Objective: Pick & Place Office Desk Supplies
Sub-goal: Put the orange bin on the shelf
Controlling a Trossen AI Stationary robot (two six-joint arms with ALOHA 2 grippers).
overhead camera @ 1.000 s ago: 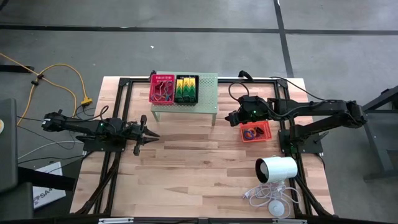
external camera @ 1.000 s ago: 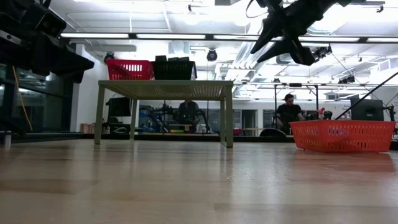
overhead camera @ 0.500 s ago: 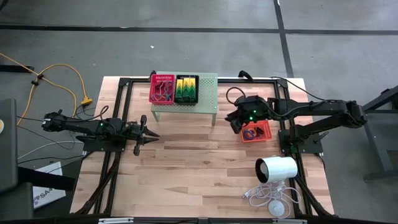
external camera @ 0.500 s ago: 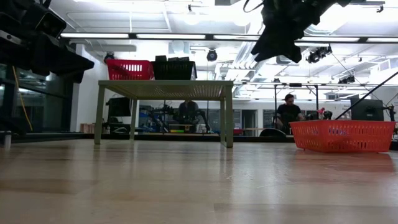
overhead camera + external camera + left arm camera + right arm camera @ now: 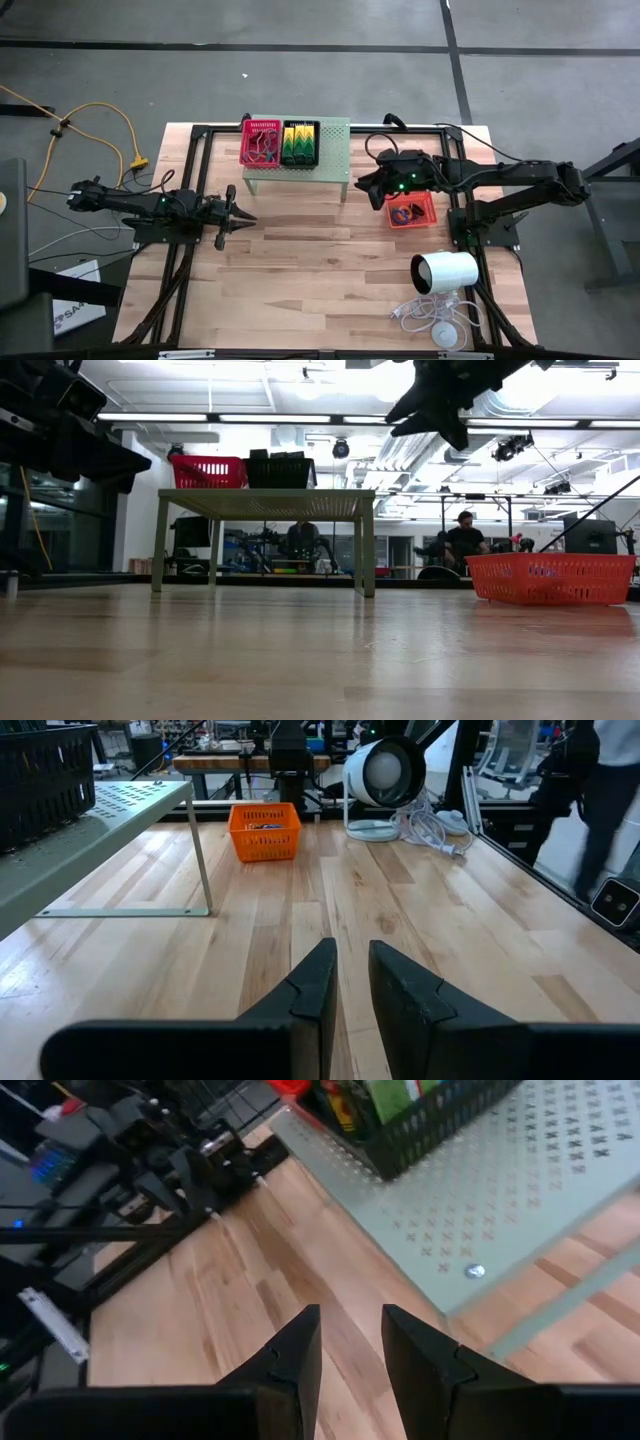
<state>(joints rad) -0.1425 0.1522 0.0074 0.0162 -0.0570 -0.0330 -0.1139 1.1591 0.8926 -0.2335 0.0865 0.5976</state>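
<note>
A pale green perforated stand [image 5: 335, 160] carries a pink-red mesh tray [image 5: 261, 143] and a black mesh tray [image 5: 300, 143] with yellow-and-green clips. To the stand's right, an orange mesh tray [image 5: 411, 210] rests on the table with small rings inside. My right gripper [image 5: 362, 185] hovers high above the table between the stand's right end and the orange tray. Its fingers [image 5: 350, 1325] stand narrowly open with nothing between them. My left gripper [image 5: 250, 216] waits at the table's left, narrowly open [image 5: 352, 960] and holding nothing.
A white cylinder [image 5: 445, 272] with a white cable lies near the table's front right corner. Bare wood stretches between the stand and the near edge. Black frame rails run along both sides of the table. People show in the room behind.
My right gripper has rolled about its own pointing line and shifted slightly from above the orange tray toward the stand's right end. It has stayed high above the table, and its finger gap looks unchanged.
</note>
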